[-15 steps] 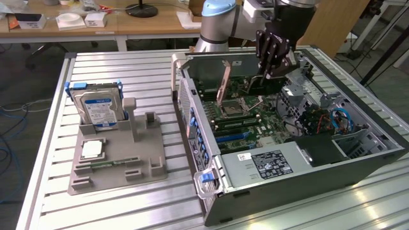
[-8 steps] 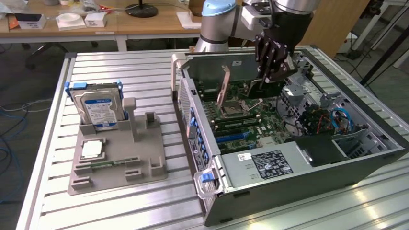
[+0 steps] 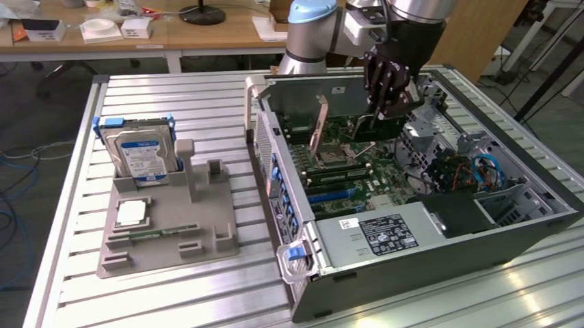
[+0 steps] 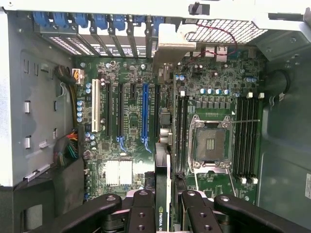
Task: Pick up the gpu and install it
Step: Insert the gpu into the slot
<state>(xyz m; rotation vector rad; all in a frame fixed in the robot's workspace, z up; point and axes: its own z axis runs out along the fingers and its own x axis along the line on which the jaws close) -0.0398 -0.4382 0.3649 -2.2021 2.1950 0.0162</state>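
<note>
My gripper [image 3: 387, 111] hangs inside the open computer case [image 3: 474, 254], shut on the gpu [image 3: 366, 127]. The card is held on edge above the green motherboard [image 3: 365, 179]. In the wrist view the gpu [image 4: 162, 170] runs edge-on from between my black fingers [image 4: 142, 209] toward the case's rear wall. Its silver end bracket [image 4: 170, 44] sits near the row of slot covers. The card hovers between the blue expansion slot [image 4: 145, 114] and the processor socket [image 4: 211, 143]. I cannot tell whether its lower edge touches a slot.
A grey fixture [image 3: 215, 236] on the slatted table at the exterior view's left holds a hard drive [image 3: 139, 154], a square chip [image 3: 133, 213] and a narrow memory stick [image 3: 155, 234]. The case's drive cage [image 3: 438, 137], cables [image 3: 474, 169] and power supply [image 3: 388, 232] crowd the interior.
</note>
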